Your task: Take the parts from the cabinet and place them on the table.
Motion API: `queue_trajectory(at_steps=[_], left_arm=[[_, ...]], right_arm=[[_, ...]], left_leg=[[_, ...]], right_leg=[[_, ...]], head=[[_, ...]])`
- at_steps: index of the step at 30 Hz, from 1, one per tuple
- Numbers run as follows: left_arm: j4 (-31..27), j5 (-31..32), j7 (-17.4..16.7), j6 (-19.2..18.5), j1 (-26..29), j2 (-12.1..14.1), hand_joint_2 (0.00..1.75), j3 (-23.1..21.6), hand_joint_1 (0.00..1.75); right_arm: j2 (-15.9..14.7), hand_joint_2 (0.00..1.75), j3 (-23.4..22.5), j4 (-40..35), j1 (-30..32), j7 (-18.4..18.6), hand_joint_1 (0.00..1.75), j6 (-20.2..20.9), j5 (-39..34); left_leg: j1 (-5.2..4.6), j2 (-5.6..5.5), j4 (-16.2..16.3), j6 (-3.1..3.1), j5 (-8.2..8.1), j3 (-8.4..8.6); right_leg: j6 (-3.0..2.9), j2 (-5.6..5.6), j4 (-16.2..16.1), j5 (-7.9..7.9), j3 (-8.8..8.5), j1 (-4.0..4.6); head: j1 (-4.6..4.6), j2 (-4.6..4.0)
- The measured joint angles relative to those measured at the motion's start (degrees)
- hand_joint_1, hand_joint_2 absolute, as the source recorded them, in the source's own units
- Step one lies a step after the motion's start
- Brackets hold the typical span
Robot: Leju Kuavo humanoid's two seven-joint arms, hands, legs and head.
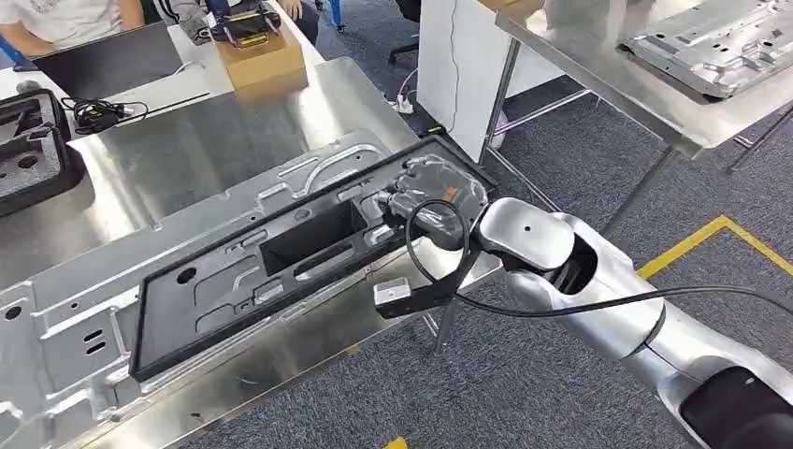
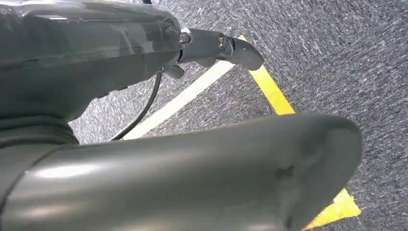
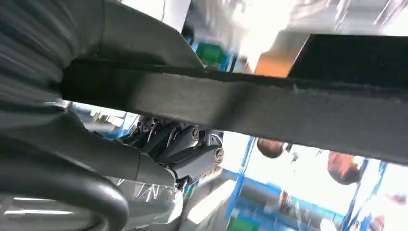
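A long black plastic panel with cut-outs lies slanted over a silver stamped metal plate on the steel table. My right hand grips the panel's right end, near the table's right edge. In the right wrist view the panel's dark edge crosses the picture between the thumb and the fingers of my right hand. My left hand hangs over the carpet with its fingers apart, holding nothing.
A cardboard box and a black foam case stand at the table's far side, with a person behind. A second table with a metal plate is at the upper right, beside a white cabinet. Yellow tape marks the carpet.
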State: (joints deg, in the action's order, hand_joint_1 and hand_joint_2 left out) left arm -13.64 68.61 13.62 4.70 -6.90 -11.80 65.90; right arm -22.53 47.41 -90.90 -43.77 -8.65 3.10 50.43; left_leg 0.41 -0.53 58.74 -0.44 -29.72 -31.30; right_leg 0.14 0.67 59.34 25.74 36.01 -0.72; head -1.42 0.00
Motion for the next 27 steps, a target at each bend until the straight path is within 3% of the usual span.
queue_trajectory(at_steps=[9,27], left_arm=[[0.00,0.11,-0.07,-0.02,-0.05,-0.20,0.00,-0.09,0.00],[0.00,-0.24,-0.11,-0.31,-0.06,-0.50,0.00,-0.07,0.00]], right_arm=[[1.55,1.75,-5.71,-0.72,1.02,-0.04,1.75,-0.32,1.66],[1.22,1.75,-18.49,-0.15,1.87,-2.41,1.75,2.43,-5.16]], left_leg=[[-0.02,-0.01,0.01,0.00,0.00,0.00],[-0.01,0.00,0.01,0.00,0.00,0.00]], right_leg=[[0.00,-0.01,0.00,0.00,0.00,0.00],[0.00,-0.01,-0.01,0.00,0.00,0.00]], head=[[0.00,0.00],[0.00,0.00]])
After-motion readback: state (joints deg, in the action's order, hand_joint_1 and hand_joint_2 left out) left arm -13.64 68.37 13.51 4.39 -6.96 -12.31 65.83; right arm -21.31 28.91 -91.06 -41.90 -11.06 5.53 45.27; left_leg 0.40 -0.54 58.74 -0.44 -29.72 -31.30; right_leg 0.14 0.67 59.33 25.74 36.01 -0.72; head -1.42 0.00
